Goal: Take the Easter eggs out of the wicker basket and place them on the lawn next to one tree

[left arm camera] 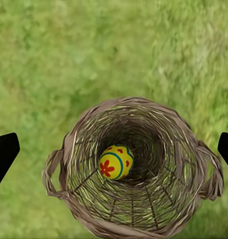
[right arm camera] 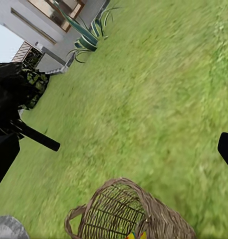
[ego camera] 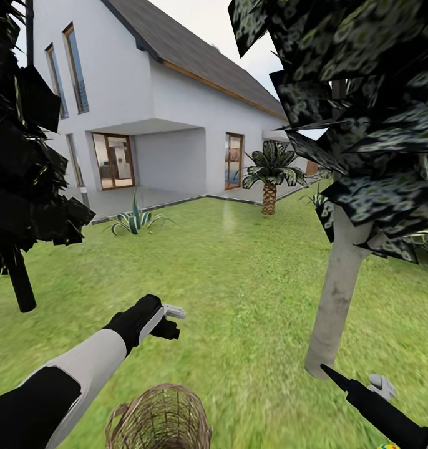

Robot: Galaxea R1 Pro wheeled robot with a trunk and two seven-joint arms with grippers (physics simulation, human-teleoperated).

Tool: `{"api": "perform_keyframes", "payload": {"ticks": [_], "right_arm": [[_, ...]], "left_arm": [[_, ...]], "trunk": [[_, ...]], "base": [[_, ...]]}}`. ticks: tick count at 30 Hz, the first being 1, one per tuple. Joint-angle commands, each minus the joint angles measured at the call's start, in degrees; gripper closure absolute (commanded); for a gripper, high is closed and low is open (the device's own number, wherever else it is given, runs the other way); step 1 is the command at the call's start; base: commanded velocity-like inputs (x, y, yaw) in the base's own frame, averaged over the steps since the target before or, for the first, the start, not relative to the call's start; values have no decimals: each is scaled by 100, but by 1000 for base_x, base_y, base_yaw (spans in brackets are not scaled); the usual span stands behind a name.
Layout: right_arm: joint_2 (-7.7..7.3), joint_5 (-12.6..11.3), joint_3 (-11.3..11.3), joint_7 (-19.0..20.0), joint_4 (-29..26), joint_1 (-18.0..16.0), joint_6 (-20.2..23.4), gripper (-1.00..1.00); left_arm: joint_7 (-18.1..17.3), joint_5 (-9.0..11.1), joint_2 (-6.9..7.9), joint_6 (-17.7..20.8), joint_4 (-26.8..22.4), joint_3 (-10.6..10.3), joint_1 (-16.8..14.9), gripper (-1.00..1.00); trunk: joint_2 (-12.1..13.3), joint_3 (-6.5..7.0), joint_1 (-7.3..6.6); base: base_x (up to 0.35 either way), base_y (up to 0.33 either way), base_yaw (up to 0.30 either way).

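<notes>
The wicker basket [left arm camera: 132,169] stands on the lawn [ego camera: 239,268] with one egg [left arm camera: 115,162] inside. The left gripper [ego camera: 170,319] hangs above it, fingers spread open. Right gripper [ego camera: 382,386] near the tree [ego camera: 335,293]; whether its fingers are open, I cannot tell

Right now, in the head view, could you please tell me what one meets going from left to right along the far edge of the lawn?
Spiky striped plant → short palm → pale grey tree trunk, nearer the camera.

A white house [ego camera: 164,106] stands behind a short palm [ego camera: 269,171] and a spiky striped plant [ego camera: 136,218].
</notes>
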Motion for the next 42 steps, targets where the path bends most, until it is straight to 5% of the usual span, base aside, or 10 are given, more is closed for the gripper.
{"api": "perform_keyframes", "payload": {"ticks": [1,21,42], "right_arm": [[0,-25,-7,8,0,-3,38,-100],[0,-29,-10,34,0,-7,38,-100],[-17,-29,-9,49,0,-8,42,-100]], "left_arm": [[14,37,5,17,-5,-40,-6,-100],[11,37,5,16,-15,-41,1,-100],[-2,53,-4,64,-14,-24,1,-100]], "trunk": [[-4,-7,0],[-4,-7,0],[-846,-384,461]], "base": [[23,0,-1],[3,0,0],[0,0,0]]}}
